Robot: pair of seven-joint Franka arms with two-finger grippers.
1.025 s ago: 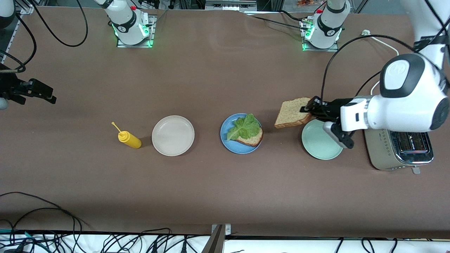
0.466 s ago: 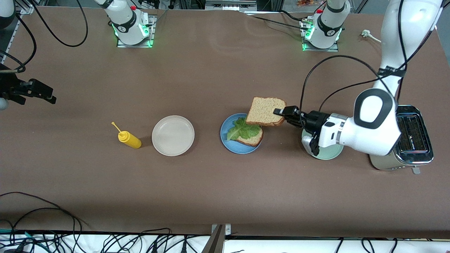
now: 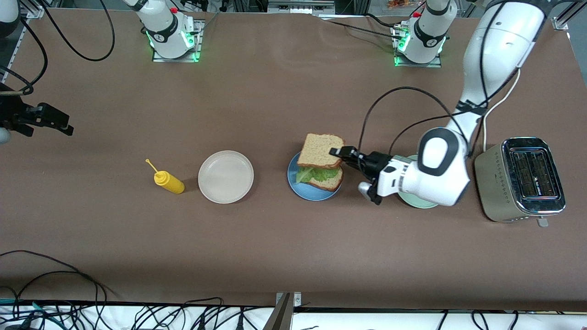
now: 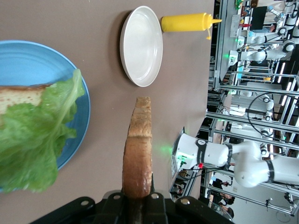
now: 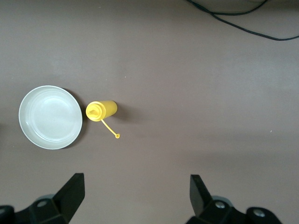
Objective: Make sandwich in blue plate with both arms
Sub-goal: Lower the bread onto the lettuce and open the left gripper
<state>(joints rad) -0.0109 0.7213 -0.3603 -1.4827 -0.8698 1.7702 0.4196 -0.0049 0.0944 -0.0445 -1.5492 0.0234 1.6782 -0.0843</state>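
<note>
The blue plate [image 3: 300,189] holds a brown bread slice [image 3: 329,182] with a green lettuce leaf [image 3: 313,174] on top. My left gripper [image 3: 340,152] is shut on the edge of a second bread slice [image 3: 321,149], which hangs roughly flat over the lettuce. In the left wrist view this slice [image 4: 138,149] is edge-on between the jaws, above the table beside the blue plate [image 4: 32,58] and the lettuce [image 4: 32,140]. My right gripper [image 3: 57,124] waits open above the table's edge at the right arm's end, nothing between its fingers [image 5: 72,191].
A beige plate [image 3: 225,176] and a yellow squeeze bottle [image 3: 168,181] lie toward the right arm's end. A pale green plate [image 3: 415,203] sits partly under the left arm. A steel toaster [image 3: 523,178] stands at the left arm's end.
The left arm has carried the bread slice from between the blue and pale green plates to over the blue plate and turned it flatter. The right arm has not moved.
</note>
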